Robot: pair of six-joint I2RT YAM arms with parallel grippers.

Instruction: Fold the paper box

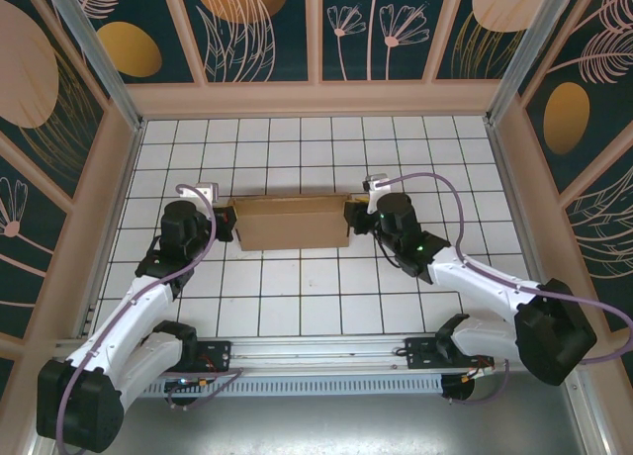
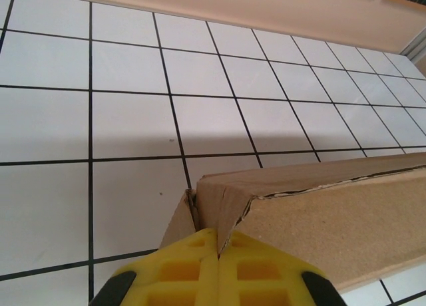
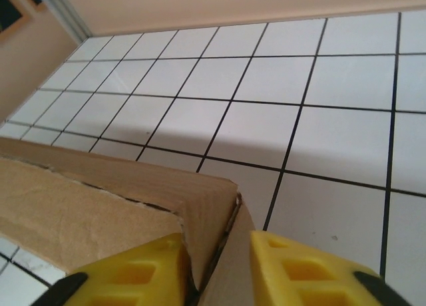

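The paper box (image 1: 294, 223) is a brown cardboard box lying flat on the tiled floor between both arms. My left gripper (image 1: 224, 223) is at its left end. In the left wrist view the yellow fingers (image 2: 180, 269) are pressed together on the end wall at the corner of the paper box (image 2: 333, 213), so the left gripper (image 2: 218, 243) is shut on it. My right gripper (image 1: 354, 218) is at the right end. In the right wrist view its jaws stand apart around the corner wall of the paper box (image 3: 80, 206), and the right gripper (image 3: 216, 246) is open.
White tiles with black lines cover the floor (image 1: 316, 307). Beige walls (image 1: 316, 97) close in the back and both sides. A metal rail (image 1: 326, 351) with the arm bases runs along the near edge.
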